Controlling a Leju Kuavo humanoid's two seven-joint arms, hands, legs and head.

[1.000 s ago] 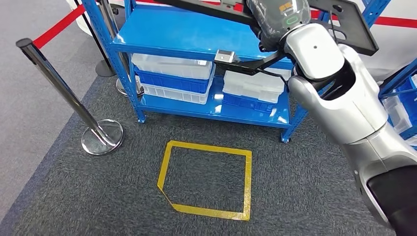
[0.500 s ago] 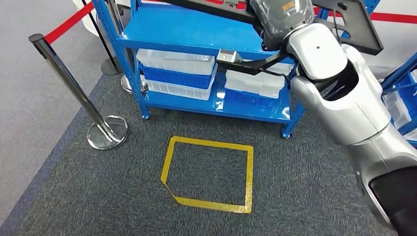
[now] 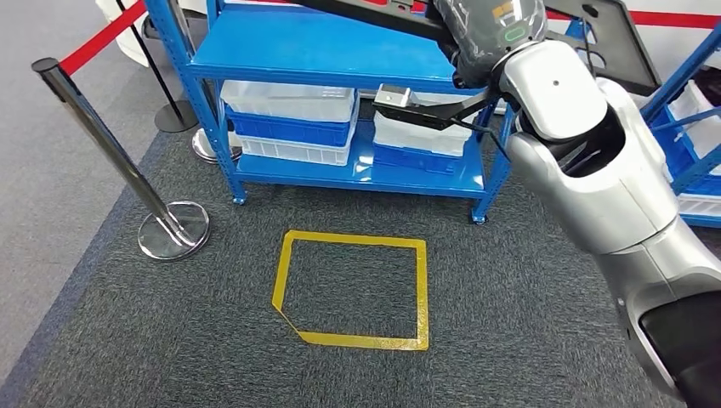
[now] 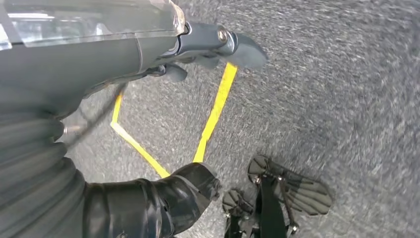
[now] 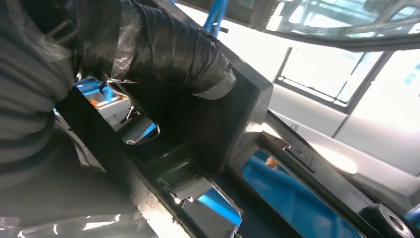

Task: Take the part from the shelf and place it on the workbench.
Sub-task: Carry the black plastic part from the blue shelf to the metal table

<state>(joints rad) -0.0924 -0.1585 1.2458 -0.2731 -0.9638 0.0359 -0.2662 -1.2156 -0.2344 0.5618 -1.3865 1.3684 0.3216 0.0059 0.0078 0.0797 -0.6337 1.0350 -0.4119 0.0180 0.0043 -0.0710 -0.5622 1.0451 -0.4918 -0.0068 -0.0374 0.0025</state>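
The black part (image 3: 612, 42) runs off the head view's top edge, and the right arm (image 3: 587, 161) covers its middle. The right hand (image 5: 163, 49) hides its own fingertips behind the part's frame. The left wrist view's carpet (image 4: 346, 74) is motion-blurred.

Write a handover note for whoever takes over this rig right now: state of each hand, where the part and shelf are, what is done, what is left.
Right hand: raised, gripping the black frame-shaped part, which is held up in front of the blue shelf.
Left hand: hanging low over the grey carpet near the yellow tape outline, holding nothing visible; it is open, its thumb and fingers apart.
Done: the part is in the right hand, held above the shelf's top board rather than resting on it, as far as the head view shows.
Left: carry the part to the workbench and set it down.
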